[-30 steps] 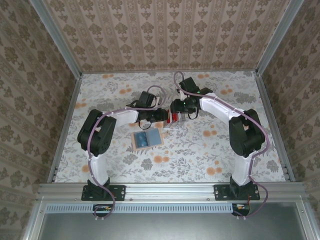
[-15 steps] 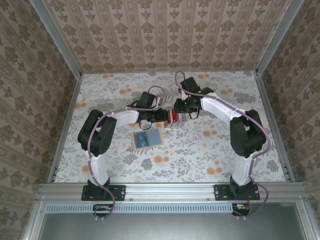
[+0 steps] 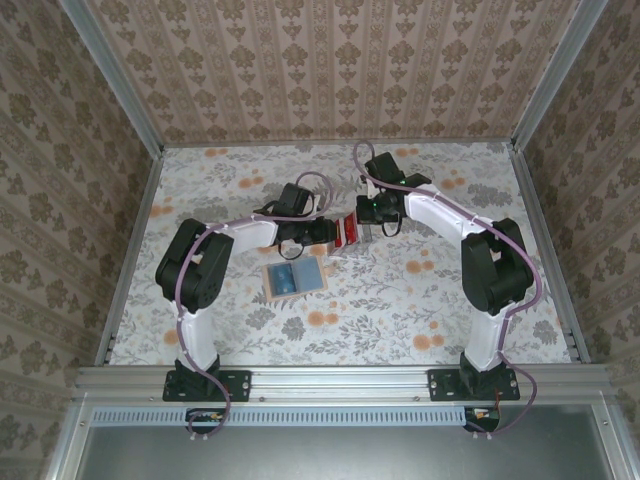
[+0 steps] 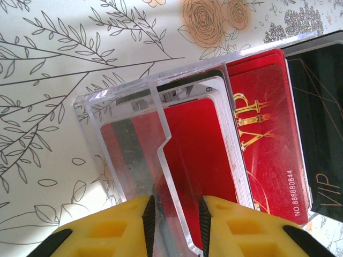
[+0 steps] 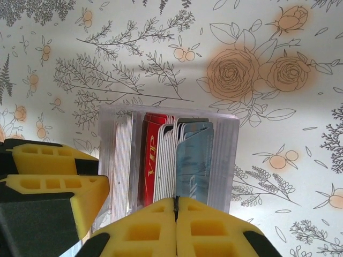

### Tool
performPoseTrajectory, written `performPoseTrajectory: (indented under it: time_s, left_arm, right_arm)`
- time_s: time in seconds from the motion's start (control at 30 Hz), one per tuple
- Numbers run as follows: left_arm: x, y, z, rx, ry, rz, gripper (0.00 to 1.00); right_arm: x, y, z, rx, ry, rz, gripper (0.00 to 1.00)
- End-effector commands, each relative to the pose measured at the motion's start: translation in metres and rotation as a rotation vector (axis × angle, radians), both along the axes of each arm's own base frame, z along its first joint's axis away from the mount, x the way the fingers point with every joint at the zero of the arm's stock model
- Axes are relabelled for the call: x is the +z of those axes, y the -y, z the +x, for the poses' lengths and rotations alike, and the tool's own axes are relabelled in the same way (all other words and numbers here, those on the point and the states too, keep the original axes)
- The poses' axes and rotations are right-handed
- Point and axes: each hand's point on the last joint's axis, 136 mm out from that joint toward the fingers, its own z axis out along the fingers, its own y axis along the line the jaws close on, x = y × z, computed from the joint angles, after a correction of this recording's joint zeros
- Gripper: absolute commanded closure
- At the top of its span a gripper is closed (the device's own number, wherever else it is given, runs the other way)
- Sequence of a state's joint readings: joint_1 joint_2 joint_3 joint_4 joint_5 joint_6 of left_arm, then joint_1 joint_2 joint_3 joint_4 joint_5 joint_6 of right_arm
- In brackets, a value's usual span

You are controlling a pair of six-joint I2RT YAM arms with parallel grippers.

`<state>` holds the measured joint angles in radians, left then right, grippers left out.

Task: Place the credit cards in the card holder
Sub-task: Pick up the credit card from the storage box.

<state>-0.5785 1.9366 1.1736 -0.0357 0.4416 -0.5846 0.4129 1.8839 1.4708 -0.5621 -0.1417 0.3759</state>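
Box wall (image 4: 161, 123) gripped by left jaws | right jaws pinch blue card (image 5: 194, 160), bottom hidden

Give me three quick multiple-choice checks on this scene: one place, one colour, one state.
1. Relative to the clear plastic box, where is the tan folding card holder with blue-grey lining?
A. inside it
B. on the table, nearer the arm bases
C. on top of it

2. Most plastic cards in that box are:
A. red
B. green
C. yellow

3. The right gripper has its yellow fingers:
A. wide apart
B. around the card holder
C. pressed together

Answers: B, the top view shows it lying beside the box; A, red faces fill the box; C, no gap shows between them.
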Motion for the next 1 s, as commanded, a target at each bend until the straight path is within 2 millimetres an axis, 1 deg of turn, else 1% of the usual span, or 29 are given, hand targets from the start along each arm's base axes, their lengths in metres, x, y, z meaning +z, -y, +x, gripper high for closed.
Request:
performPoseTrajectory:
  time_s: [0.0, 0.13, 0.27, 0.43, 0.53, 0.63, 0.7, 0.77, 0.8, 0.9, 0.97]
  left_arm:
    - [-0.005, 0.007, -0.005, -0.020, -0.025, -0.005, 0.70]
    - [-0.003, 0.008, -0.004, -0.023, -0.024, -0.004, 0.70]
    - [0.004, 0.006, -0.003, -0.024, -0.006, 0.004, 0.70]
    - [0.026, 0.001, 0.002, -0.011, 0.039, 0.003, 0.70]
    - [0.044, -0.006, 0.005, 0.000, 0.082, 0.006, 0.70]
    - [0.058, -0.019, 0.006, 0.027, 0.113, 0.021, 0.70]
    - [0.063, -0.033, 0.004, 0.055, 0.122, 0.029, 0.69]
    - [0.063, -0.048, 0.001, 0.086, 0.123, 0.040, 0.69]
    - [0.062, -0.057, -0.002, 0.102, 0.122, 0.049, 0.69]
    - [0.054, -0.081, -0.015, 0.142, 0.092, 0.079, 0.69]
    - [0.047, -0.095, -0.026, 0.164, 0.062, 0.095, 0.68]
  right_arm:
    - [-0.001, 0.003, -0.005, 0.004, -0.014, -0.003, 0.94]
    - [0.012, 0.007, -0.006, -0.001, 0.016, -0.005, 0.98]
    - [0.035, 0.015, -0.009, -0.006, 0.065, -0.005, 0.99]
    - [0.069, 0.023, -0.016, -0.008, 0.137, -0.009, 0.99]
    - [0.087, 0.024, -0.024, 0.002, 0.172, 0.020, 0.99]
    - [0.102, 0.017, -0.034, 0.023, 0.198, 0.091, 0.99]
    - [0.110, 0.008, -0.043, 0.049, 0.199, 0.162, 0.99]
    - [0.114, -0.001, -0.050, 0.070, 0.193, 0.233, 0.99]
    - [0.114, -0.007, -0.054, 0.077, 0.188, 0.271, 0.99]
    - [0.106, -0.025, -0.065, 0.096, 0.151, 0.379, 0.99]
    - [0.097, -0.038, -0.072, 0.107, 0.122, 0.434, 0.99]
